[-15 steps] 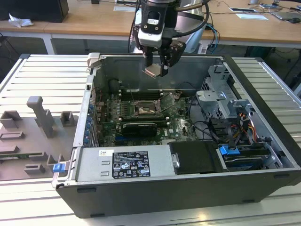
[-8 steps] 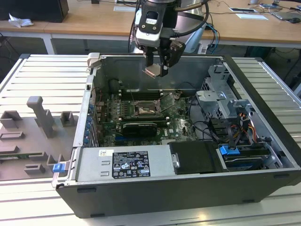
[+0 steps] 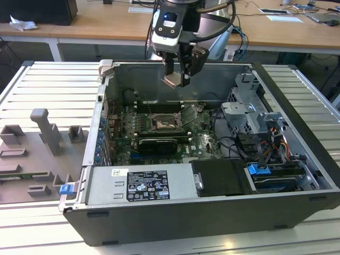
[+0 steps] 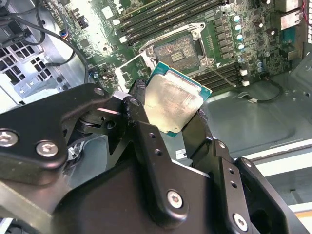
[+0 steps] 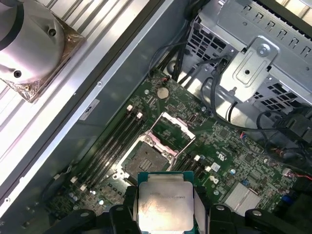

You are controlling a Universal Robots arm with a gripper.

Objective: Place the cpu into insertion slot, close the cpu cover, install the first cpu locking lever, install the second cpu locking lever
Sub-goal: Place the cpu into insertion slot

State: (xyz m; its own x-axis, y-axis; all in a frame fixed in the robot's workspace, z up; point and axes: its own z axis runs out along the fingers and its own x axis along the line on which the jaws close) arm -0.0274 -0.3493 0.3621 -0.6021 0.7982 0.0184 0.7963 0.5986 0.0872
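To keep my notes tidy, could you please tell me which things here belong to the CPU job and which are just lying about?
In the job: cpu, gripped in the claw; insertion slot, empty; cpu cover, raised open.
Lying about: memory slots; drive cage; power supply; grey holders.

Open computer case (image 3: 186, 226), grey fixtures (image 3: 47, 132)

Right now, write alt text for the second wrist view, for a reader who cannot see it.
The gripper holds the cpu by its edges, metal top facing the camera, above the green circuit board. Beyond it lies the insertion slot, uncovered and with no chip in it.
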